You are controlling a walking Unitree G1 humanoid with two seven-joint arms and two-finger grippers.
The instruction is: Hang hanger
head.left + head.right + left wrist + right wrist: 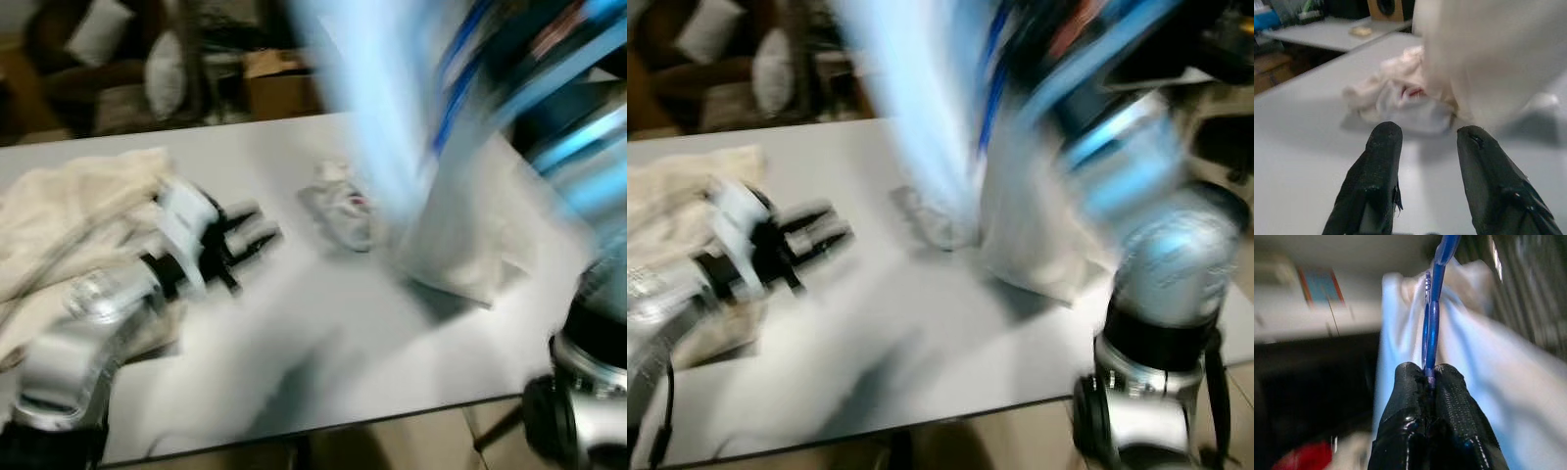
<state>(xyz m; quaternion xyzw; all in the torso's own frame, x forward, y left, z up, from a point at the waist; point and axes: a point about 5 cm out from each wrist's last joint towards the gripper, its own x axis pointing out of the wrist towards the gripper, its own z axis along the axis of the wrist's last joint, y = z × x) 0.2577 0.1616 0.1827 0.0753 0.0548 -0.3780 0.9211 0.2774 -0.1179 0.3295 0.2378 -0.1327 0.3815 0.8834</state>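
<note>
My right gripper (pixel 1428 377) is shut on a blue hanger (pixel 1434 308) that carries a pale white-blue garment (pixel 1488 377). In the eye views this garment (pixel 411 127) is a blurred streak raised over the right half of the white table (pixel 323 352), its lower end (pixel 470 255) near the tabletop. The right arm (pixel 1156 294) rises at the right. My left gripper (pixel 257 235) hovers open over the table's left part, its fingers (pixel 1383 161) pointing at a crumpled white cloth with a red mark (pixel 1405 103).
A cream garment (pixel 78 215) lies heaped at the table's left end, under my left arm. Beyond the far edge stand a cardboard box (pixel 279 83) and dark seats with pale cushions (pixel 98 29). A second table (pixel 1327 32) stands further back.
</note>
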